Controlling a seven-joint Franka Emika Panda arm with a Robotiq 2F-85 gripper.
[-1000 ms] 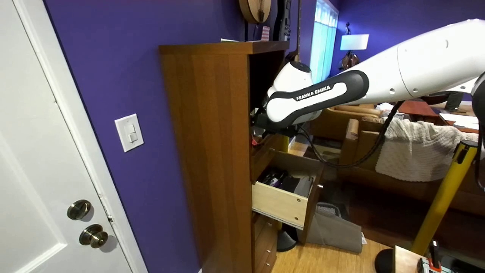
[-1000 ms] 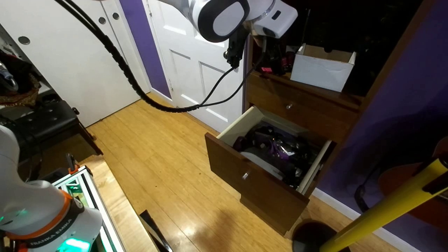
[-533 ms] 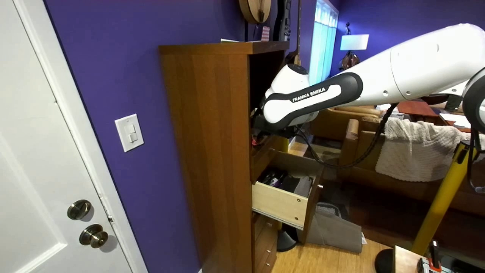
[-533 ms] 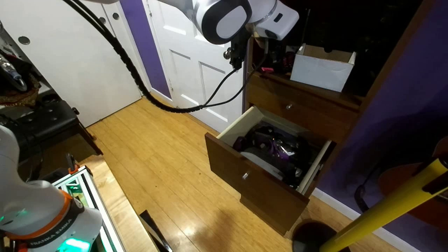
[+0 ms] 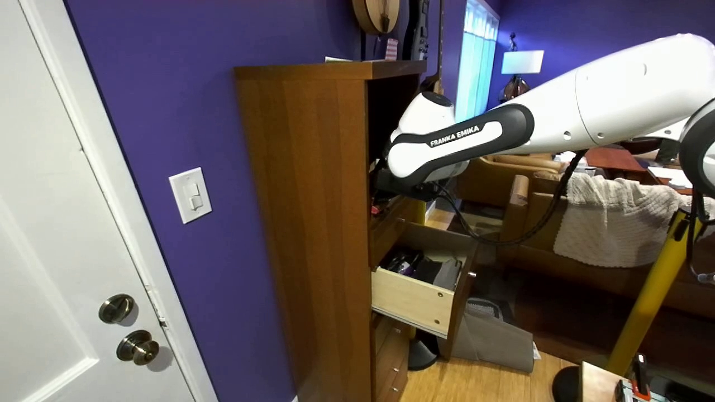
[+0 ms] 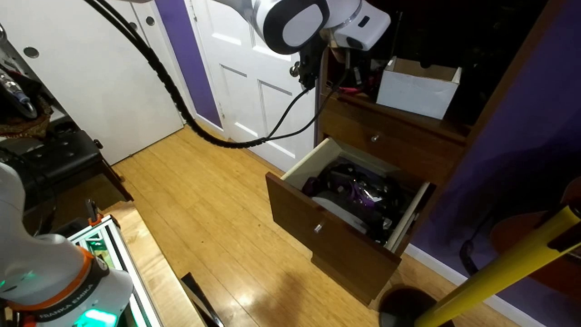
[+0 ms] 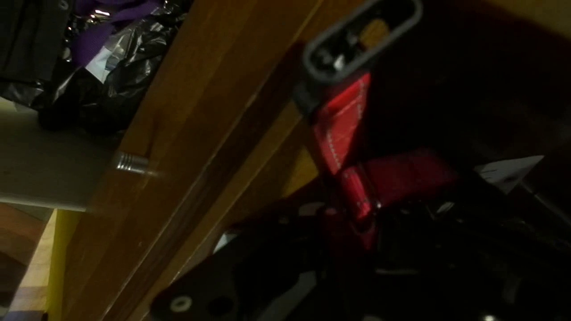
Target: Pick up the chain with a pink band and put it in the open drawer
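The chain with a pink band [image 7: 342,125] shows in the wrist view as a stitched red-pink strap with a black oval ring [image 7: 363,49] at its far end. My dark gripper [image 7: 351,220] is shut on a folded part of this strap; the fingertips are poorly lit. Both exterior views show only a bit of the pink band [image 6: 353,90], low on the cabinet shelf, with most of the gripper hidden behind the wrist and cabinet side. Below the shelf, the open drawer [image 5: 413,298] sticks out, holding black and purple things. Its front panel [image 6: 347,247] faces the room.
On the shelf a white box [image 6: 415,91] stands beside the gripper. A closed drawer [image 6: 395,129] lies between shelf and open drawer. The tall cabinet side [image 5: 304,223] borders the shelf. A black cable [image 6: 154,68] hangs from the arm. A yellow post [image 6: 504,268] stands nearby.
The arm has shifted slightly towards the cabinet and a little lower, barely moving over the last half second. The gripper has shut on the strap, and the pink bit at the shelf edge has shifted.
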